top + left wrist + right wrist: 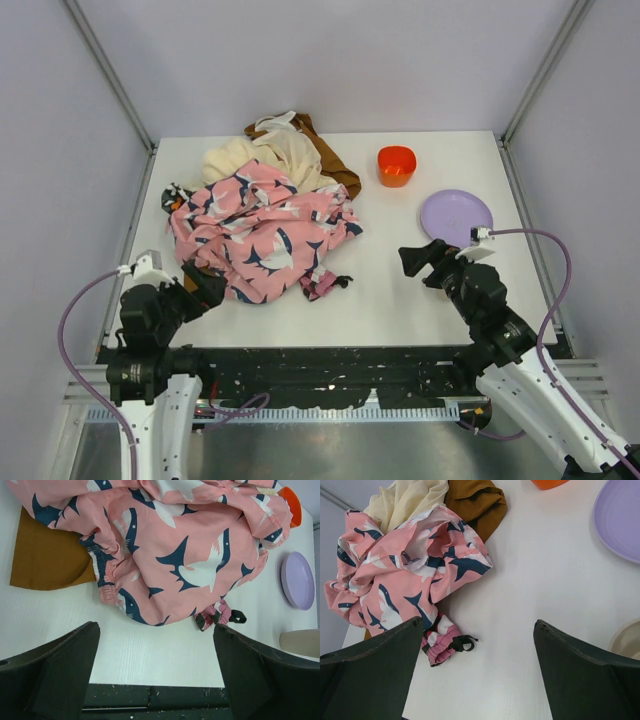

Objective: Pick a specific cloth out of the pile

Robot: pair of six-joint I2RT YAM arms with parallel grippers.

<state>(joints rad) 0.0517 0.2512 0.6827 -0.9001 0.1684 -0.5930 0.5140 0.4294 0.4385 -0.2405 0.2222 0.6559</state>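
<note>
The pile (262,225) lies on the left half of the white table. A pink cloth with navy-white shark shapes (190,545) covers most of it. The rust-brown cloth (330,165) sticks out at the back, under a cream cloth (250,155). A flat brown part (47,555) also shows at the pile's near left edge, and the brown cloth shows in the right wrist view (477,502). A small magenta patterned cloth (442,640) lies at the pile's near right. My left gripper (155,626) is open and empty, just in front of the pile. My right gripper (478,622) is open and empty, right of the pile.
An orange cup (396,165) stands at the back, right of the pile. A lilac plate (456,215) lies at the right, just beyond my right gripper (415,260). Grey walls with metal posts enclose the table on three sides.
</note>
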